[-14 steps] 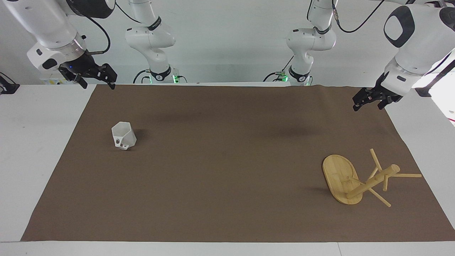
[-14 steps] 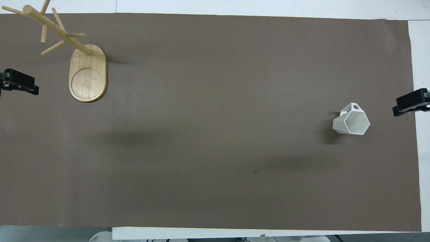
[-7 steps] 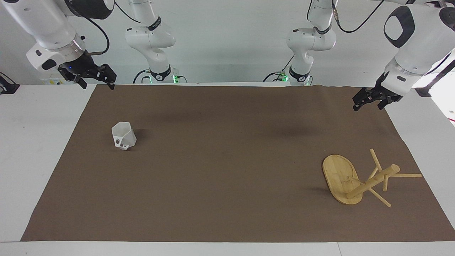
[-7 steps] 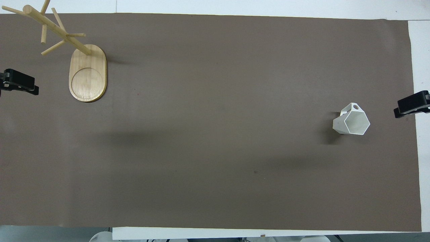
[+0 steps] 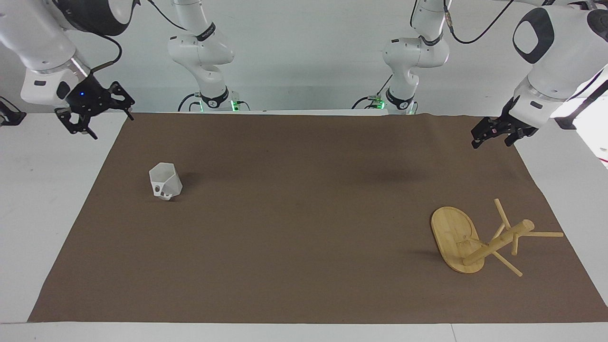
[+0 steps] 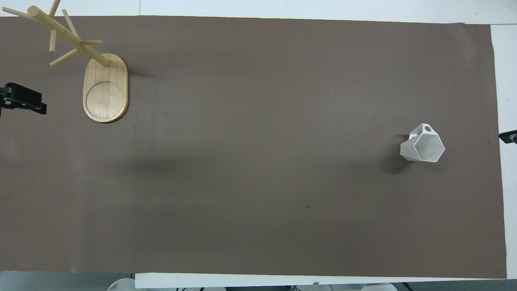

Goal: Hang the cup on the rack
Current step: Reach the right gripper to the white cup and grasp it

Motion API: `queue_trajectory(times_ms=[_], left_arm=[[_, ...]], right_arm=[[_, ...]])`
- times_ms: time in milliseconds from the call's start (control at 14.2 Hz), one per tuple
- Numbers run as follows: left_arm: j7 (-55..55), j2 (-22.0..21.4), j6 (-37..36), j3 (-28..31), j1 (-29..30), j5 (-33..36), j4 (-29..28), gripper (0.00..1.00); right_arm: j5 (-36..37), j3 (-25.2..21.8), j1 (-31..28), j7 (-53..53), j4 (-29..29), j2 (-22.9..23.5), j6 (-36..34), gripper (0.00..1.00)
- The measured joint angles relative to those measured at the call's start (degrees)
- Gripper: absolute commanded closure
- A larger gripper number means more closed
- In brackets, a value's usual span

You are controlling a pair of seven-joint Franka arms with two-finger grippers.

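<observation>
The white faceted cup (image 5: 165,181) stands on the brown mat toward the right arm's end, its handle turned away from the robots; it also shows in the overhead view (image 6: 423,145). The bamboo rack (image 5: 475,240) stands upright toward the left arm's end, farther from the robots than the cup, with its oval base (image 6: 106,89) and pegged post (image 6: 68,36) in the overhead view. My right gripper (image 5: 99,118) is open and empty, raised over the white table beside the mat's edge, apart from the cup. My left gripper (image 5: 491,140) is open and empty, raised over the mat's edge, apart from the rack.
The brown mat (image 5: 304,228) covers most of the white table (image 5: 42,190). Only a tip of the right gripper (image 6: 509,136) and part of the left gripper (image 6: 24,101) show at the overhead view's edges.
My right gripper has swung outward off the mat toward the right arm's end of the table and turned. The left arm, the cup and the rack have not moved.
</observation>
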State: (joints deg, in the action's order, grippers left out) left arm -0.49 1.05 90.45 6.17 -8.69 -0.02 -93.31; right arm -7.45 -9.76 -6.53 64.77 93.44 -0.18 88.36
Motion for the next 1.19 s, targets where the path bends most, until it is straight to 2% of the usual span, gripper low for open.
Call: queue_trajectory(times_ms=[281,632,773,984,1195], left_arm=[[0.0,0.0,0.0,0.0,0.0,0.0,0.0,0.0],[0.0,0.0,0.0,0.0,0.0,0.0,0.0,0.0],[0.0,0.0,0.0,0.0,0.0,0.0,0.0,0.0],[0.0,0.0,0.0,0.0,0.0,0.0,0.0,0.0],[0.0,0.0,0.0,0.0,0.0,0.0,0.0,0.0]], right_arm=[[-16.51,-0.25,-11.18,31.53,0.95,7.31,-0.83,0.0],[-32.31,-0.32,-23.75,61.11,2.49,21.46,-8.29,0.0],[-38.05,-0.27,-26.01,70.38,3.26,27.74,-10.79,0.0],[-43.74,0.27,-26.06,78.65,4.15,35.12,-12.93,0.0],[-45.58,0.84,-25.03,84.57,5.36,38.39,-13.72,0.0]])
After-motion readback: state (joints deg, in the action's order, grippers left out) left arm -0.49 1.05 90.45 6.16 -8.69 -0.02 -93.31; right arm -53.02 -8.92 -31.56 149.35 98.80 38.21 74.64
